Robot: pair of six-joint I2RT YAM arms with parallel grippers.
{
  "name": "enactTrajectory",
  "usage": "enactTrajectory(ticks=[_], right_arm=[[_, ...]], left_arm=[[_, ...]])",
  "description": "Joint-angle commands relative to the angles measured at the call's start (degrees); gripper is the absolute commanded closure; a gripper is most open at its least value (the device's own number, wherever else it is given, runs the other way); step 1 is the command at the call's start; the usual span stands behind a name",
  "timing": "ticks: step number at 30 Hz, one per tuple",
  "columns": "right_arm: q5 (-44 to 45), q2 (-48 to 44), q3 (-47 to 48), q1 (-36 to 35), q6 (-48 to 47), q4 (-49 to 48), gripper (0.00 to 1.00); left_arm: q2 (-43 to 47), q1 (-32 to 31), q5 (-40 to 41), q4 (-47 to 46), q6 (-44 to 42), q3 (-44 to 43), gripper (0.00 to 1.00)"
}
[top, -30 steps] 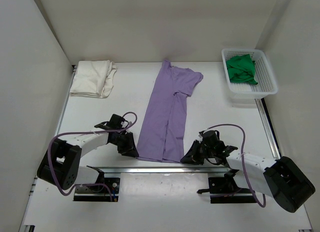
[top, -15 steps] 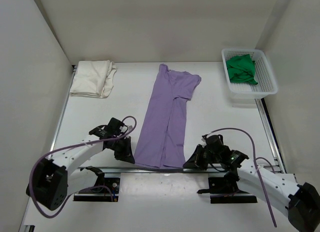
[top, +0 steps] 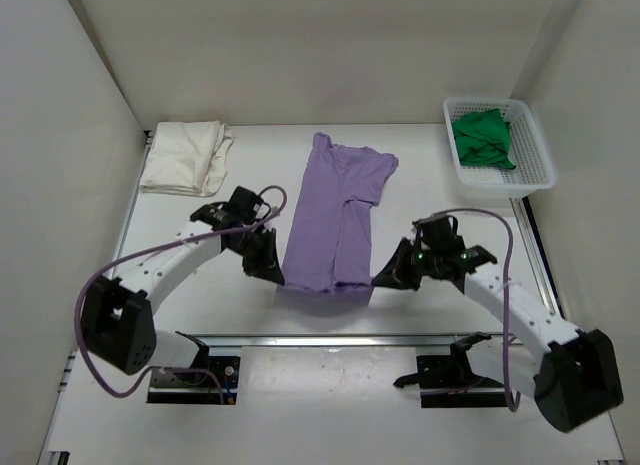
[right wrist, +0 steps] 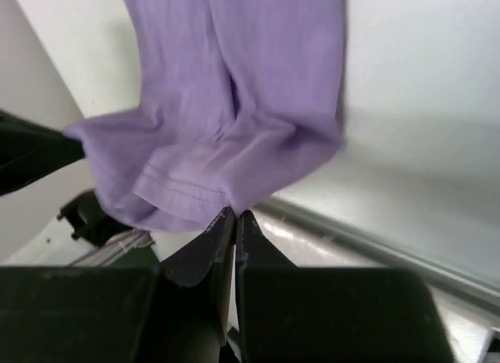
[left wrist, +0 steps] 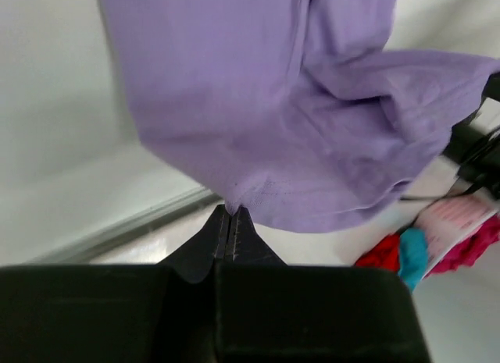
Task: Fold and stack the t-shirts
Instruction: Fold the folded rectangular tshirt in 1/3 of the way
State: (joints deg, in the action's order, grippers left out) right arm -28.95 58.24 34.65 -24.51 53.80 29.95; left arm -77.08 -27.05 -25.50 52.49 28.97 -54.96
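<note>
Done: cream t-shirt point(top: 185, 157) lies folded at far left | In hand: lavender t-shirt point(top: 335, 220), mid-table, near hem corners gripped and raised by clenched left gripper point(top: 274, 279) and right gripper point(top: 382, 281) | Left: green t-shirt point(top: 483, 138) bunched in basket point(top: 497, 192), yet to be folded.

Far end of the lavender shirt point(left wrist: 273, 105) beyond both wrist views' top edges

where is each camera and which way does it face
Top external: above and behind the arm bases, looking down on the table; both arms show, with cream t-shirt, lavender t-shirt, green t-shirt in the basket.
Left wrist: on the left arm, looking along the shut left gripper at the lavender hem it pinches.
Right wrist: same on the right gripper, at the hem's other corner.
Shared: both wrist views see the lavender hem.
</note>
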Motion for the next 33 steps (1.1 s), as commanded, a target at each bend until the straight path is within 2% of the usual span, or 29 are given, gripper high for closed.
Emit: enactTrajectory(ticks=[1, 6, 14, 21, 27, 28, 29, 30, 32, 33], right_arm=[[-1.99, 8.52, 8.03, 6.12, -13.17, 0.19, 1.00], [-0.32, 23.56, 21.57, 10.61, -21.27, 1.60, 1.00], [-1.98, 33.95, 28.71, 16.16, -23.39, -1.03, 1.00], [-2.69, 42.21, 34.07, 18.45, -24.97, -4.03, 1.00], [-3.57, 48.80, 40.65, 19.42, -25.23, -4.82, 1.00], [-3.57, 49.86, 42.06, 19.41, -25.58, -4.12, 1.00], [-3.31, 51.09, 43.29, 19.15, -26.20, -3.33, 1.00], [-2.52, 51.53, 43.57, 18.80, -26.29, -3.24, 1.00], [-2.51, 52.94, 45.23, 18.80, -26.82, -2.10, 0.98], [-3.39, 52.94, 45.85, 18.63, -26.91, -1.75, 0.96]], left_arm=[[-5.78, 2.34, 2.28, -1.60, -0.23, -7.94, 1.00], [-16.16, 4.99, 4.22, -2.66, -0.14, -19.20, 1.00], [-33.99, 4.46, 8.70, -0.46, -0.49, -40.64, 1.00], [-42.97, 6.21, 10.55, 0.77, -0.93, -48.04, 1.00], [-46.06, 6.04, 11.87, 1.03, -0.58, -49.72, 0.98], [-46.75, 6.13, 12.83, 0.95, -0.32, -49.72, 0.95], [-46.59, 6.30, 12.67, 0.69, -0.15, -49.98, 0.87], [-46.58, 6.83, 12.66, 0.68, 0.29, -49.90, 0.82], [-46.15, 7.71, 11.53, -0.19, 0.56, -50.07, 0.53], [-44.75, 8.15, 11.00, -0.72, 0.73, -49.63, 0.49]])
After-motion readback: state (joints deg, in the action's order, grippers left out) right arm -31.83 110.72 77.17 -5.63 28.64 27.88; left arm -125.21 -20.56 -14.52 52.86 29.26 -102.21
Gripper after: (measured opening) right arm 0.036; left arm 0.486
